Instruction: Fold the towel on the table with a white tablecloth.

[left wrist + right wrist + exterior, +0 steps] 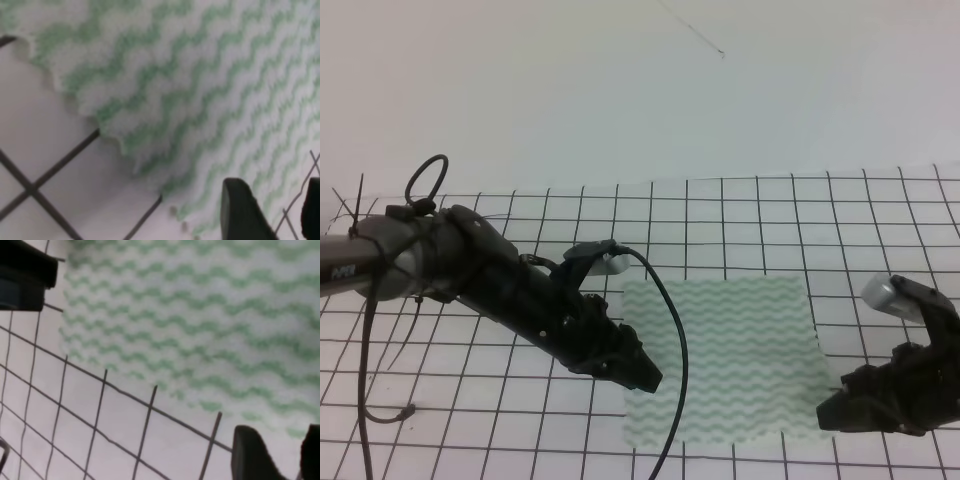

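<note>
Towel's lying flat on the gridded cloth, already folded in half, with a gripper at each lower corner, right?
Not folded: the towel lies spread open in a single layer, as the exterior high view shows. It is on the gridded tablecloth, with the left gripper and right gripper at its lower corners.

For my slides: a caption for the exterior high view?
Two claws, left and right, flank the flat striped towel on the gridded tablecloth.

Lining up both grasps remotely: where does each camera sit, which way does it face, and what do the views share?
Exterior high: raised at the front, looking down across the table; shows both arms, left gripper, right gripper.
Left wrist: on the left arm, close above the towel edge; fingertips show.
Right wrist: on the right arm, over the towel's opposite edge; fingertips show.
Shared: the towel and grid cloth appear in all.
</note>
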Robot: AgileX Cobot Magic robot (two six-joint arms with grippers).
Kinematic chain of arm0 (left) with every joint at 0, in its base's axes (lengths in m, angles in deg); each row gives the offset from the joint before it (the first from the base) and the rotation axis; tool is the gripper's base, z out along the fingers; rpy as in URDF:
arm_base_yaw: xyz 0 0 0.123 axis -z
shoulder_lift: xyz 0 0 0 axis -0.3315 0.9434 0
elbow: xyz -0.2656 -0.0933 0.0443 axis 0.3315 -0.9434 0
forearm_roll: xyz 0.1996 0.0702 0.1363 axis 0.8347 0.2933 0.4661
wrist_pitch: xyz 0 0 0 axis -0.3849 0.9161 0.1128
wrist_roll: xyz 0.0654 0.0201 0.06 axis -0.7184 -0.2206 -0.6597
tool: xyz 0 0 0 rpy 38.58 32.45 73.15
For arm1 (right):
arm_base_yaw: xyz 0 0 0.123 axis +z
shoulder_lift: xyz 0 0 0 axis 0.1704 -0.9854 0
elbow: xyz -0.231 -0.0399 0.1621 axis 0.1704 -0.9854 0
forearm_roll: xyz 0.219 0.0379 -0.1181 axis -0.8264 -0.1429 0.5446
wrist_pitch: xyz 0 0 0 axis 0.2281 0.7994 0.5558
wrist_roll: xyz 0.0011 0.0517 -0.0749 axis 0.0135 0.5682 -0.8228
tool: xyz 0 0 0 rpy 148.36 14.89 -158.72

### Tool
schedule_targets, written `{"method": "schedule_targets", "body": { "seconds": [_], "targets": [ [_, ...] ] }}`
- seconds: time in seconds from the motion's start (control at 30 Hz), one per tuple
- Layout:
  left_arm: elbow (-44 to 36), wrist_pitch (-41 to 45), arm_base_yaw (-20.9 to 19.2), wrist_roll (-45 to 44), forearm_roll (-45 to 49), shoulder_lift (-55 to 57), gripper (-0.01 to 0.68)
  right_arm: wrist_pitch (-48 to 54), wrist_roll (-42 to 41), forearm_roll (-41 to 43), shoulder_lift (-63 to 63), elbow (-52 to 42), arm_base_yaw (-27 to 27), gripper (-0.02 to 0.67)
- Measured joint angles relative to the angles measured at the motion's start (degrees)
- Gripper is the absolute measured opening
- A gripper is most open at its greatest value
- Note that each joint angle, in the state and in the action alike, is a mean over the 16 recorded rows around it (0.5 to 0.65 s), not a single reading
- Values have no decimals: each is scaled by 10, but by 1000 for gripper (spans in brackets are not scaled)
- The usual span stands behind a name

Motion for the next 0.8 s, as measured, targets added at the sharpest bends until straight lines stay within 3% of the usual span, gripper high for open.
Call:
{"method": "schedule_targets", "body": {
  "seconds": [0.6,0.8],
  "targets": [
    [0,-17,0,8,21,13,263,-42,-38,-14,-10,0,0,390],
    [0,-16,0,10,23,21,263,-34,-69,-45,-28,0,0,397]
  ]
}}
